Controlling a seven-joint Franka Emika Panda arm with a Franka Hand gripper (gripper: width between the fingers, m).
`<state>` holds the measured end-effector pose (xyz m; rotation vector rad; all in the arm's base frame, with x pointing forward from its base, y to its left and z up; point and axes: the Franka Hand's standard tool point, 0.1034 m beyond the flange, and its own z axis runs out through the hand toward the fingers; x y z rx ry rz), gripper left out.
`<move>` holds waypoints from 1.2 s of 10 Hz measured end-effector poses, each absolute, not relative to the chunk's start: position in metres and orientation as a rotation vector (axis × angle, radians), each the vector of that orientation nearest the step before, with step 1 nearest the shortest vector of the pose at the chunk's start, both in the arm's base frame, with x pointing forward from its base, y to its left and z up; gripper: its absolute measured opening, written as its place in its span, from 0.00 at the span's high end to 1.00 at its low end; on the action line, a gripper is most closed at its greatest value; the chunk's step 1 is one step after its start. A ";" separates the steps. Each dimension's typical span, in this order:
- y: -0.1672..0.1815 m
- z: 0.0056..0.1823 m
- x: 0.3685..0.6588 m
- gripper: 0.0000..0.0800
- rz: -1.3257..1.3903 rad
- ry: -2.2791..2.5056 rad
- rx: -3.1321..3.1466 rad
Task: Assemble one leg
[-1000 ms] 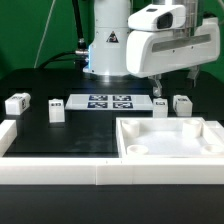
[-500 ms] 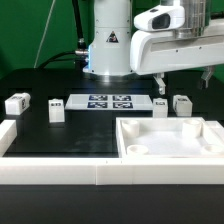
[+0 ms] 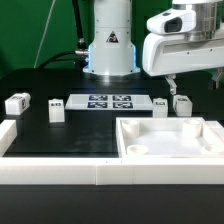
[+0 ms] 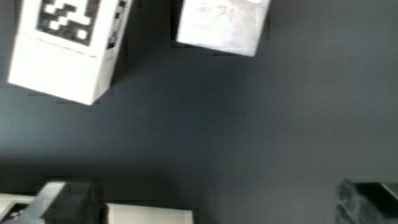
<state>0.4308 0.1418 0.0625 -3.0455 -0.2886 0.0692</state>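
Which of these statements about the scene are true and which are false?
1. The gripper is holding a leg. False: it is open and holds nothing.
2. Four legs sit on the table. True.
3. In the exterior view, the marker board has legs on both its sides. True.
4. One leg stands inside the tray-like piece. False: all four are outside it, on the table.

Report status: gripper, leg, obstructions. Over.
Gripper open, empty, hovering. Small white tagged plastic leg on black table below, ungripped. Twin leg close beside it.
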 end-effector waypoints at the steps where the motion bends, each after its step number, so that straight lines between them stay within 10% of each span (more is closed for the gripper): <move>1: 0.141 0.063 0.425 0.19 0.240 -0.294 -3.049; 12: 0.150 0.029 0.380 0.19 1.328 -0.286 -2.838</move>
